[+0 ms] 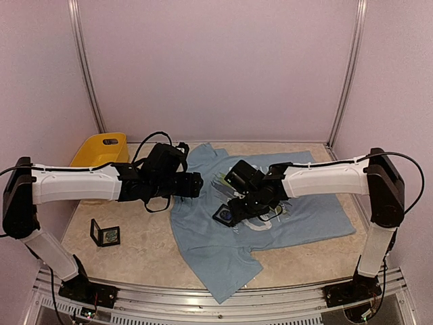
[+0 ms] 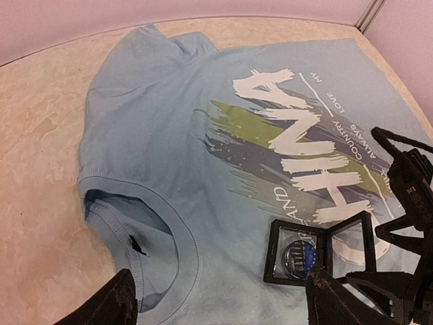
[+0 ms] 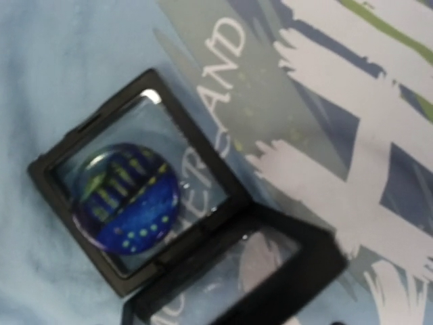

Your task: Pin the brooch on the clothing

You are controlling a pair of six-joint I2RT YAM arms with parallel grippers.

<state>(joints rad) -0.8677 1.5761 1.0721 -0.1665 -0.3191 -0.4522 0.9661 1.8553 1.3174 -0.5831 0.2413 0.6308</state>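
Observation:
The clothing (image 1: 203,237), a light blue T-shirt with white lettering, lies flat on the table. A small black display case (image 2: 274,252) sits open on its chest print, and the round blue brooch (image 2: 301,256) lies inside. My right gripper (image 1: 231,208) hovers right over the case. The right wrist view is filled by the brooch (image 3: 126,200), the raised lid (image 3: 318,261) and the shirt (image 3: 67,68), and my own fingers stay out of frame. My left gripper (image 2: 223,298) is open and empty above the shirt (image 2: 169,135), just right of the collar. In the top view it (image 1: 196,184) points at the shirt's left shoulder.
A second open black case (image 1: 105,233) stands on the bare table at the left. A yellow bin (image 1: 101,149) sits in the far left corner. Pale walls with metal posts close in the table on three sides.

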